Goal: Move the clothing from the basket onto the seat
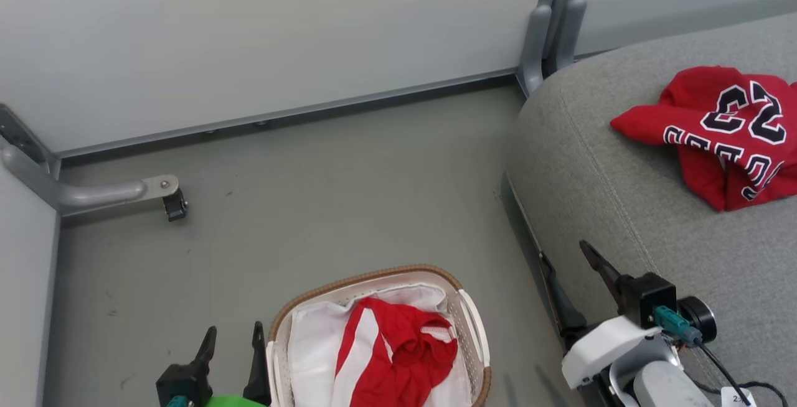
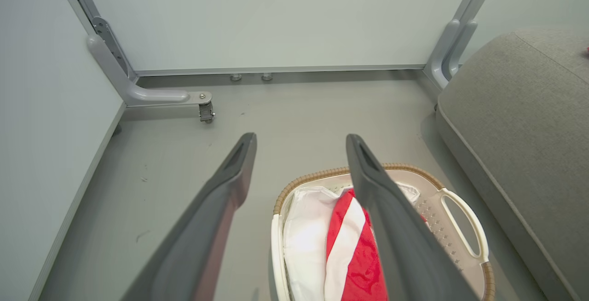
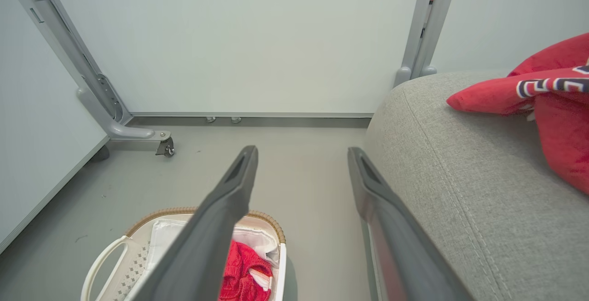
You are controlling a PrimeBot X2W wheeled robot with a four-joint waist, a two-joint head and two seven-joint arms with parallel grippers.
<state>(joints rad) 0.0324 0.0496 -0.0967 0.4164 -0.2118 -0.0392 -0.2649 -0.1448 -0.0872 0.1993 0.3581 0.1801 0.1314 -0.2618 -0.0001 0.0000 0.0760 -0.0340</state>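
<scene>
- The left gripper [image 1: 235,332] is wide open and empty, just left of the basket [image 1: 348,281].
- The right gripper [image 1: 562,250] is wide open too, by the near edge of the seat [image 1: 610,208].
- A red piece [image 1: 398,357] lies in the basket; the jersey [image 1: 728,127] lies on the seat.
- Best, I think: pinch the red bunch, not the basket.

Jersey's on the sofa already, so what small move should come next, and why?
Probably shift the open left tool right, over the basket: the red garment with white trim still lies there beside it, while the jersey already rests on the seat.
</scene>
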